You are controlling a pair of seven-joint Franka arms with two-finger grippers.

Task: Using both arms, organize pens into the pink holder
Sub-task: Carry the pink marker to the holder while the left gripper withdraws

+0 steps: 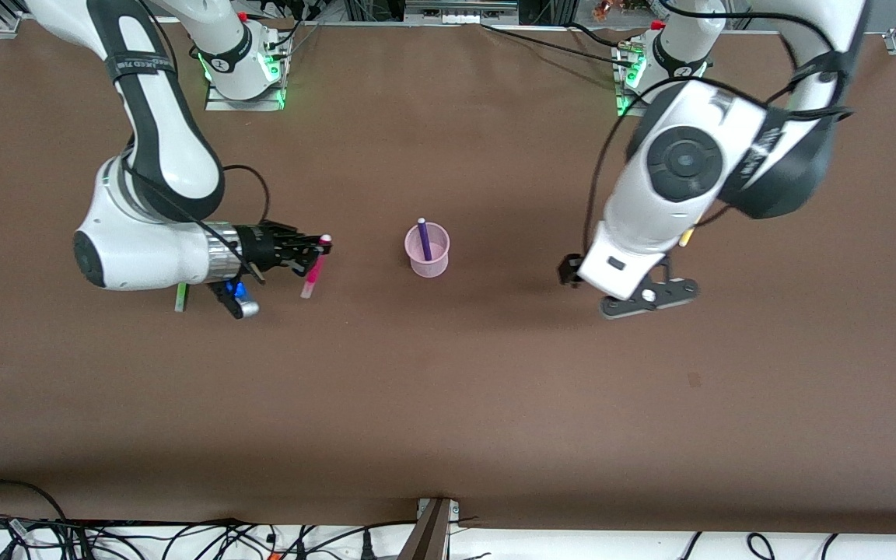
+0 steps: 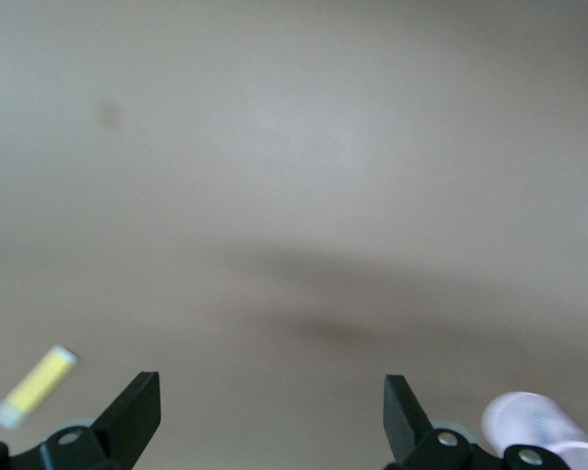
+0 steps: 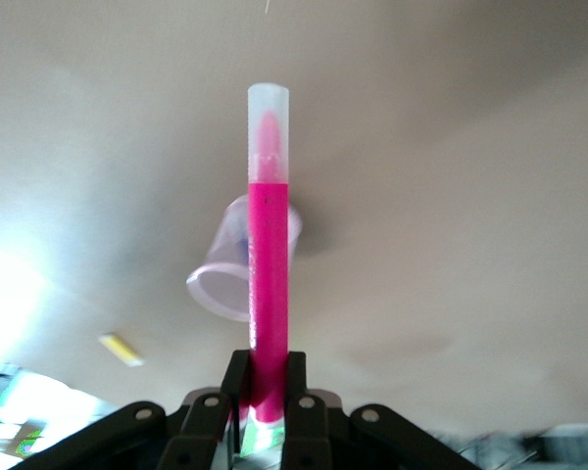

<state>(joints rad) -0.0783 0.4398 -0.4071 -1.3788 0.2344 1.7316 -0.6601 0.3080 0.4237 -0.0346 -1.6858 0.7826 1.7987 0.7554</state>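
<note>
One of four done: the purple pen [image 1: 423, 238] is stood in the pink holder [image 1: 427, 250] mid-counter [image 1: 448, 404], the magenta pen [image 1: 314, 272] is gripped by the right claw [image 1: 320, 250] toward the right arm's end, the green pen [image 1: 180, 297] and yellow pen [image 2: 34, 388] are left lying, and the left claw [image 2: 271, 406] is held open over bare counter near the yellow one.

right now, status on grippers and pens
Right gripper shut on pink pen, short of the holder. Left gripper open, high over the table, yellow pen beside it. Purple pen in holder; green pen lying under right arm.
</note>
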